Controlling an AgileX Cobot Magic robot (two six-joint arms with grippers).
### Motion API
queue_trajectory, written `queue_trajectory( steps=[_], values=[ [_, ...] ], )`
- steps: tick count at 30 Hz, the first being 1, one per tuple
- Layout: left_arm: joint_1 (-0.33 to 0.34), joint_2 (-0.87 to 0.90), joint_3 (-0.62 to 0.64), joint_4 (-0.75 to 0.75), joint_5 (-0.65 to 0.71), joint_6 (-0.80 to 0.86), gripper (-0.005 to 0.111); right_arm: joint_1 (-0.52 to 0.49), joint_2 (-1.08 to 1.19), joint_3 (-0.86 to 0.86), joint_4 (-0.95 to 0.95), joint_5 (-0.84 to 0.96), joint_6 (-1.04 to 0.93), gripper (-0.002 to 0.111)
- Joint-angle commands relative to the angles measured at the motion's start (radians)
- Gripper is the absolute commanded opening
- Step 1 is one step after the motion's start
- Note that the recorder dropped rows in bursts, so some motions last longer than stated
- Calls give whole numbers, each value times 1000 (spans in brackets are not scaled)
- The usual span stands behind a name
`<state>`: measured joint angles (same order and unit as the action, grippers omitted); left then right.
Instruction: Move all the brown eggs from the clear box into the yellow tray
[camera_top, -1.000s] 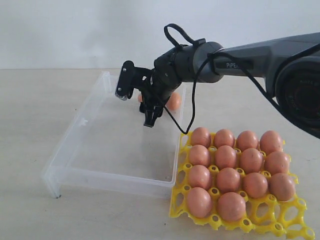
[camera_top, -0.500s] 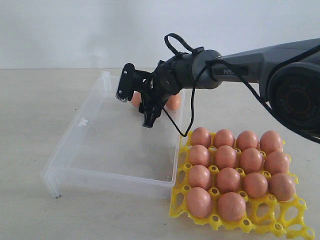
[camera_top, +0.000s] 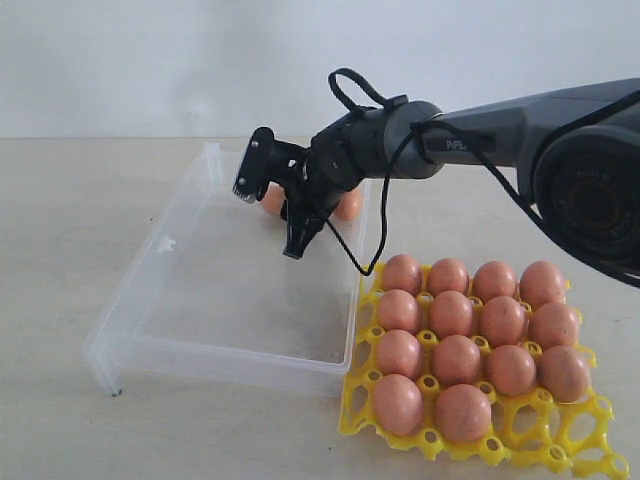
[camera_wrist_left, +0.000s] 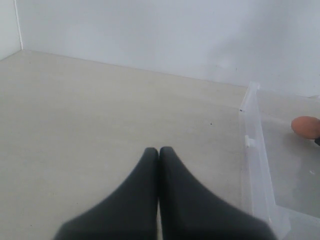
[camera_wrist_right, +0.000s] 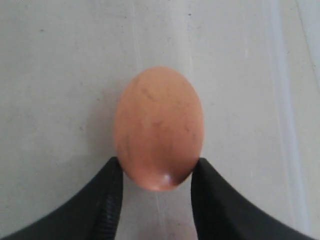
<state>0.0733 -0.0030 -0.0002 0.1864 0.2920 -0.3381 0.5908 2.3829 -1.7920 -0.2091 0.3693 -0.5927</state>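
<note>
At the far end of the clear box (camera_top: 215, 362) my right gripper (camera_top: 272, 206) is closing on a brown egg (camera_top: 270, 198), which rests on the box floor. In the right wrist view both fingertips (camera_wrist_right: 114, 172) touch the sides of this egg (camera_wrist_right: 159, 127), at the gripper (camera_wrist_right: 158, 167). A second egg (camera_top: 349, 204) lies just behind the arm, near the box's right wall. The yellow tray (camera_top: 560, 445) at the front right holds several eggs (camera_top: 452, 313). My left gripper (camera_wrist_left: 159, 150) is shut and empty, over bare table beside the box (camera_wrist_left: 252, 150).
The tray sits right against the box's right wall. Two cups at the tray's front right corner (camera_top: 590, 440) hold nothing. Bare table lies left of the box, and a white wall stands behind.
The right gripper's jaws have narrowed onto the egg. The arm has moved slightly down and is still moving.
</note>
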Motion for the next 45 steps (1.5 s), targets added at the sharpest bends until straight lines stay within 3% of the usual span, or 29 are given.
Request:
queue_trajectory(
  steps=[1, 11, 13, 17, 20, 22, 32, 39, 45],
  values=[
    [-5, 3, 0, -7, 1, -7, -4, 1, -24, 0, 11, 112, 48, 0],
    [-5, 3, 0, -7, 1, -7, -4, 1, -81, 0, 50, 289, 70, 0],
    [-5, 3, 0, -7, 1, -7, -4, 3, -81, 0, 67, 322, 77, 4],
    [-5, 3, 0, -7, 1, -7, -4, 3, -81, 0, 190, 357, 82, 30],
    [-5, 3, 0, -7, 1, -7, -4, 3, -81, 0, 277, 342, 84, 62],
    [-5, 3, 0, -7, 1, -7, -4, 3, -81, 0, 306, 293, 114, 72],
    [-5, 3, 0, -7, 1, -7, -4, 1, -81, -4, 306, 10, 246, 71],
    [-5, 3, 0, -7, 1, -7, -4, -1, -73, -4, 270, -72, 297, 71],
    [-5, 3, 0, -7, 1, -7, -4, -3, -37, -4, 114, -72, 373, 64]
  ],
)
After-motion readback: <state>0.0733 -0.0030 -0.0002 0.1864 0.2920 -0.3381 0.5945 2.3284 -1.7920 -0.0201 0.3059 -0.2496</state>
